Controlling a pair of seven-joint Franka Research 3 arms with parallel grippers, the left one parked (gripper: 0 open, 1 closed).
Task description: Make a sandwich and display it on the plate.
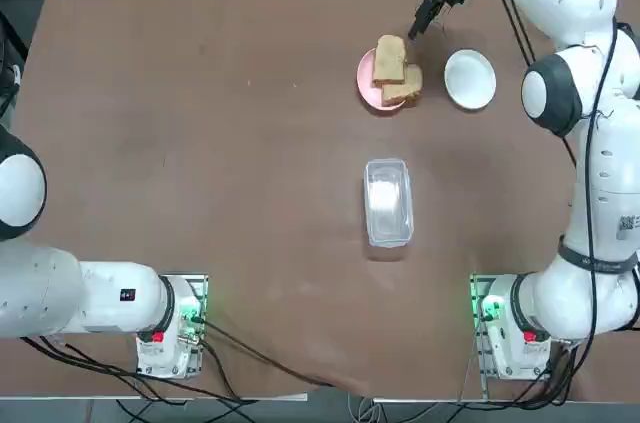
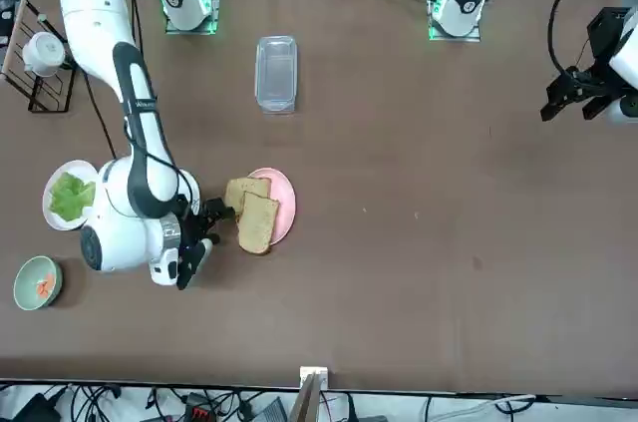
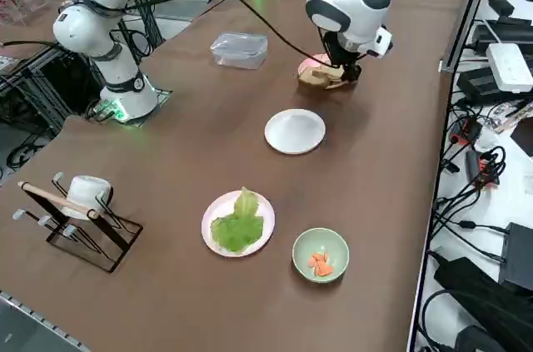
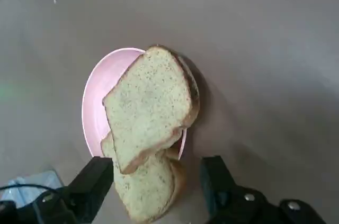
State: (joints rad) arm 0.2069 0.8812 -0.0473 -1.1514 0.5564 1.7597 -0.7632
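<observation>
1. On the pink plate [image 1: 368,83], at least two bread slices [image 4: 151,102] are lying, one partly overlapping another and both reaching past the rim.
2. Over this bread, the right gripper [image 4: 158,173] is hovering with its fingers spread apart, released and grasping nothing.
3. Between the pink plate and the lettuce plate [image 3: 218,243], the white plate [image 3: 295,131] is sitting flat, bearing no food; the working arm [image 2: 145,168] is partly covering it in the front view.
4. Leafy green lettuce [image 3: 238,224] is resting on its own pale plate, apart from the bread.
5. Just beside that plate, a green bowl [image 3: 310,270] is holding small orange pieces [image 3: 321,264].
6. Nearer the robot's base than the pink plate, a clear box [image 1: 388,203] is standing on the table [image 1: 250,163], well apart from the food.
7. Out to the robot's right, a dark rack [image 3: 92,240] is supporting a white cup [image 3: 87,194].
8. Above the table, a black cable [image 3: 258,17] is looping along the working arm, crossing in front of it in the side view.
9. On the working arm, a small square code [image 1: 628,223] is showing, too small to read.
</observation>
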